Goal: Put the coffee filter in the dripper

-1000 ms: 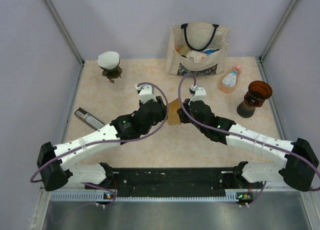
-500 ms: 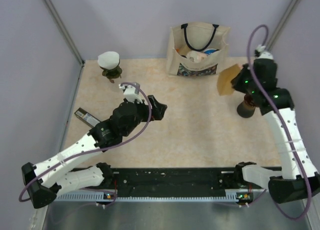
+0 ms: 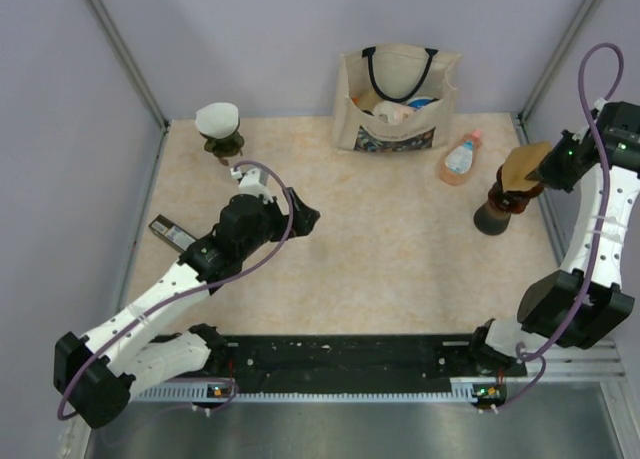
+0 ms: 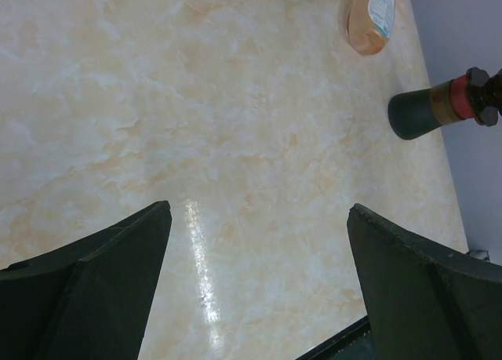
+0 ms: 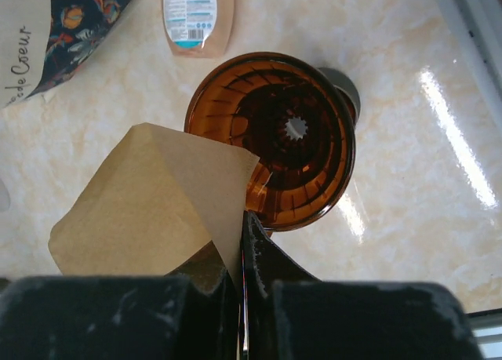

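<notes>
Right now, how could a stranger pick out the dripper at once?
Start at the cloth tote bag at the back. Right of it lies a pink bottle, then stands the dripper. It alone is a ribbed amber funnel on a dark base.

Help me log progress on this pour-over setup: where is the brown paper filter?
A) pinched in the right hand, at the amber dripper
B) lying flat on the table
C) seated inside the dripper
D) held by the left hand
A: the right hand is shut on the filter, which overlaps the rim of the dripper but is not seated in it; the left hand is open and empty.
</notes>
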Robot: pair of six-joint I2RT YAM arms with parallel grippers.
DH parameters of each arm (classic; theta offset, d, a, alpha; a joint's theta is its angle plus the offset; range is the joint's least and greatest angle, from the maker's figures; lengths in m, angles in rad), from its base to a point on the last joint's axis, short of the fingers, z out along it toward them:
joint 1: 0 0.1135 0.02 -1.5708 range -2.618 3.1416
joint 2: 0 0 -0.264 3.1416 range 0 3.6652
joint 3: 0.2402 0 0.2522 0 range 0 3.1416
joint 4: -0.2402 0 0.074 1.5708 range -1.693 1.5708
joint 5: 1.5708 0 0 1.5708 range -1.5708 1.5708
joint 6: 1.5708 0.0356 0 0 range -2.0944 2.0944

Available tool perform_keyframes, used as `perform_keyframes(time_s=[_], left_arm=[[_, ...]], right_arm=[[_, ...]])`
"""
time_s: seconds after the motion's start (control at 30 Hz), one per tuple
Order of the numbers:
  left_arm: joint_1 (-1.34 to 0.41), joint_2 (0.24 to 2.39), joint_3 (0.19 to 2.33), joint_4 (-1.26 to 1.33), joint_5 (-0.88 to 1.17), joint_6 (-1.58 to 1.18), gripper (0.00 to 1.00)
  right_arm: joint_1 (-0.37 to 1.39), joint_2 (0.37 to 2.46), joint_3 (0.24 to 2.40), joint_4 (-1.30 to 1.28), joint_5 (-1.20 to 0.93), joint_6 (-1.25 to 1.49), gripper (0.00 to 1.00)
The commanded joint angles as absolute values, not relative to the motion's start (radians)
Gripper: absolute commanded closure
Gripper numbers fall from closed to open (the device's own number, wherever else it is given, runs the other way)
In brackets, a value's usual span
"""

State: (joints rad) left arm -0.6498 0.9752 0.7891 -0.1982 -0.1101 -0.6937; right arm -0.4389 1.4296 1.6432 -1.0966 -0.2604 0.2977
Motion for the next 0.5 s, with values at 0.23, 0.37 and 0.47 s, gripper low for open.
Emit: perform_keyframes(time_s=[0.23, 0.37, 0.47], left_arm=[[-0.620, 0.953, 0.759, -0.126, -0.064, -0.695, 0.01], [-0.615, 0.945, 0.759, -0.127, -0.060, -0.696, 0.01], [-0.615, 0.946, 0.759, -0.130, -0.055, -0.693, 0.01]], right_arm=[[-0.482, 1.465, 1.612, -1.083, -0.310, 0.276, 1.00], [-0.482, 1.488, 1.606, -1.080, -0.307, 0.273, 0.97], [-0.483, 1.508, 1.611, -1.080, -0.301, 0.271, 0.91]])
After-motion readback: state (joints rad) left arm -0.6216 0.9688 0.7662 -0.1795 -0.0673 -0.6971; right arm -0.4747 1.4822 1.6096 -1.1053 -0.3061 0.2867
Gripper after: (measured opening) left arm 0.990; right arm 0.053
